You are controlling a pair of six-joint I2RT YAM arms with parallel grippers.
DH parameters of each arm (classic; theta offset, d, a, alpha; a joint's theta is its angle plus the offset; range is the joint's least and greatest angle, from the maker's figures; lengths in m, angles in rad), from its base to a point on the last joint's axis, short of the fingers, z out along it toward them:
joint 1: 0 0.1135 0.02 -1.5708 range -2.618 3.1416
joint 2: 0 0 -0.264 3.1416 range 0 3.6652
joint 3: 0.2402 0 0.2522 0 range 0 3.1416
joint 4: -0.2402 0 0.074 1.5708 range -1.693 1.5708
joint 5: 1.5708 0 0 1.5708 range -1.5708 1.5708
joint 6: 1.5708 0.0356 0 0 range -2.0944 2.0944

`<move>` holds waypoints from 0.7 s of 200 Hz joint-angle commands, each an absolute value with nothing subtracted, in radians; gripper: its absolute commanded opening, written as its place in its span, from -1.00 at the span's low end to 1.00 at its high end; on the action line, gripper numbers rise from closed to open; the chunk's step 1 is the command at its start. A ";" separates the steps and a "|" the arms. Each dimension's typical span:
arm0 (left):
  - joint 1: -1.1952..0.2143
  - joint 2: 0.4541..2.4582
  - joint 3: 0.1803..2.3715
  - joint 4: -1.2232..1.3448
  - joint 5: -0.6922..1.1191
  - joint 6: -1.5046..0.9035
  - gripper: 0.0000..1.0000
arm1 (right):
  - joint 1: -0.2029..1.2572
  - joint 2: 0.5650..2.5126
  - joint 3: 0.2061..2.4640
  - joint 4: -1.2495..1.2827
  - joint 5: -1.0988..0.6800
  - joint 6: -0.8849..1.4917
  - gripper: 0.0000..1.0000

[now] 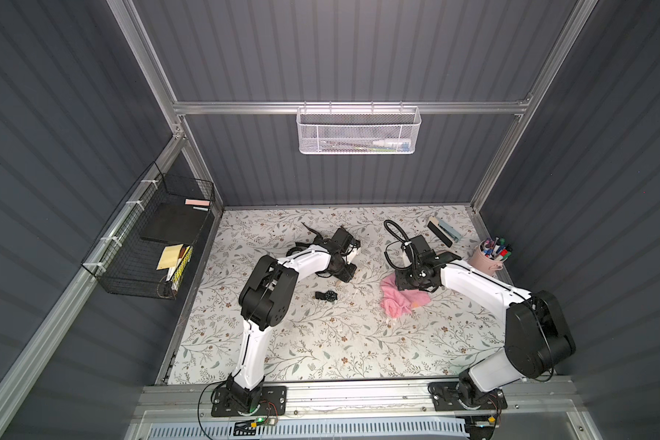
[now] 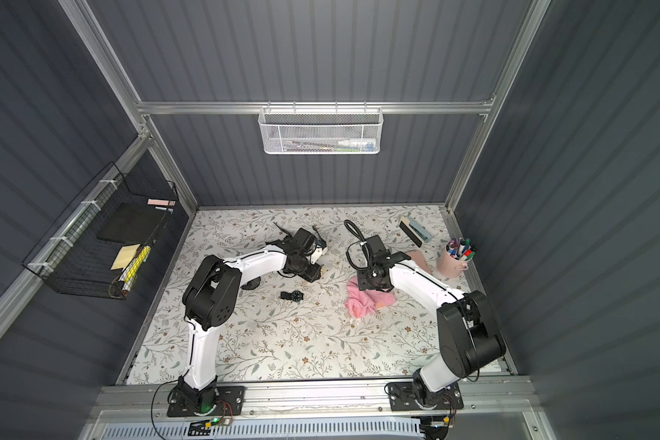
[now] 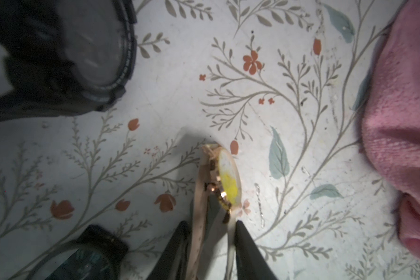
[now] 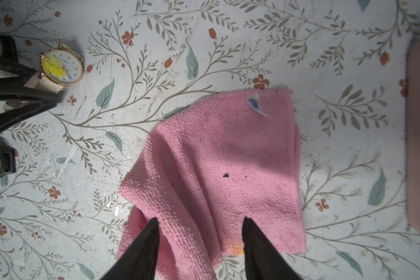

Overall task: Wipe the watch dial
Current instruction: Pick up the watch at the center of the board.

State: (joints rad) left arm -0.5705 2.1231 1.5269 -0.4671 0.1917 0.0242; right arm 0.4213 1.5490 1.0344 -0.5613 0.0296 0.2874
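The watch (image 3: 228,179) with the pale strap and rose-gold case is seen just to the 12 o'clock side of the middle of the flowered table (image 1: 321,350). It is set up on its edge, and a yellow smear is spread over roughly half of its white dial (image 4: 58,66). Its strap is between the fingers of the left gripper (image 3: 211,221): in the left wrist view both bands of the strap are flanked by the two dark fingers, which are still closing, so the strap is not yet grasped.

A pink cloth (image 1: 401,301) is laid crumpled at about 3 o'clock of that watch, apart from it. The right gripper (image 4: 199,219) is lowered over the cloth with its fingers spread, and both tips are held above the pile. No fold is pinched between them, so the cloth is not grasped.

A black watch (image 1: 326,296) is lain flat at about 7 o'clock of the pale one, near it and not touching. A second dark watch (image 3: 83,48) is shown blurred in the left wrist view. A pink cup (image 1: 486,259) of markers is stood at the table's 2 o'clock edge.
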 commanded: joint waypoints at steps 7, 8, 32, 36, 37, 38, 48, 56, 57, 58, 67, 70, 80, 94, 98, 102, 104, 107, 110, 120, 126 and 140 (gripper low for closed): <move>-0.568 2.154 1.501 -0.480 0.247 0.044 -0.44 | 0.417 1.542 1.054 -0.590 0.040 0.293 0.13; -0.568 2.154 1.501 -0.479 0.248 0.044 -0.44 | 0.417 1.542 1.054 -0.589 0.040 0.294 0.13; -0.566 2.161 1.497 -0.474 0.286 0.042 -0.58 | 0.417 1.539 1.055 -0.592 0.040 0.295 0.13; -0.567 2.163 1.497 -0.473 0.295 0.043 -0.59 | 0.417 1.537 1.055 -0.593 0.040 0.296 0.13; -0.568 2.164 1.498 -0.473 0.297 0.043 -0.60 | 0.416 1.537 1.055 -0.593 0.041 0.296 0.13; -0.568 2.164 1.498 -0.473 0.299 0.043 -0.60 | 0.417 1.537 1.055 -0.594 0.040 0.296 0.13; -0.567 2.171 1.499 -0.475 0.311 0.045 -0.64 | 0.417 1.535 1.055 -0.597 0.040 0.298 0.13; -0.567 2.177 1.499 -0.479 0.320 0.046 -0.68 | 0.417 1.532 1.053 -0.597 0.041 0.297 0.13; -0.568 2.177 1.499 -0.479 0.321 0.046 -0.68 | 0.417 1.532 1.053 -0.598 0.040 0.298 0.13; -0.568 2.178 1.500 -0.480 0.323 0.047 -0.69 | 0.417 1.532 1.054 -0.598 0.040 0.297 0.13; -0.566 2.181 1.497 -0.481 0.337 0.048 -0.72 | 0.417 1.527 1.051 -0.599 0.039 0.298 0.13; -0.566 2.181 1.496 -0.482 0.342 0.047 -0.74 | 0.417 1.527 1.052 -0.599 0.036 0.298 0.13; -0.566 2.185 1.495 -0.486 0.350 0.046 -0.77 | 0.417 1.525 1.050 -0.598 0.029 0.298 0.13; -0.564 2.185 1.493 -0.488 0.405 0.042 -0.80 | 0.417 1.528 1.047 -0.597 0.016 0.298 0.11; -0.564 2.185 1.491 -0.489 0.416 0.039 -0.81 | 0.417 1.530 1.047 -0.595 0.011 0.299 0.10; -0.563 2.184 1.491 -0.489 0.428 0.037 -0.82 | 0.417 1.531 1.046 -0.594 0.004 0.298 0.10; -0.562 2.185 1.490 -0.489 0.432 0.036 -0.82 | 0.417 1.532 1.046 -0.593 0.000 0.298 0.09; -0.563 2.185 1.490 -0.490 0.439 0.033 -0.83 | 0.417 1.535 1.045 -0.593 -0.006 0.296 0.09; -0.562 2.184 1.490 -0.491 0.443 0.032 -0.83 | 0.417 1.537 1.045 -0.592 -0.014 0.295 0.08; -0.558 2.183 1.487 -0.495 0.461 0.023 -0.84 | 0.419 1.546 1.041 -0.583 -0.033 0.295 0.07; -0.556 2.182 1.486 -0.497 0.471 0.018 -0.85 | 0.419 1.551 1.037 -0.578 -0.042 0.295 0.06; -0.553 2.177 1.481 -0.501 0.480 0.009 -0.86 | 0.422 1.557 1.023 -0.554 -0.064 0.295 0.04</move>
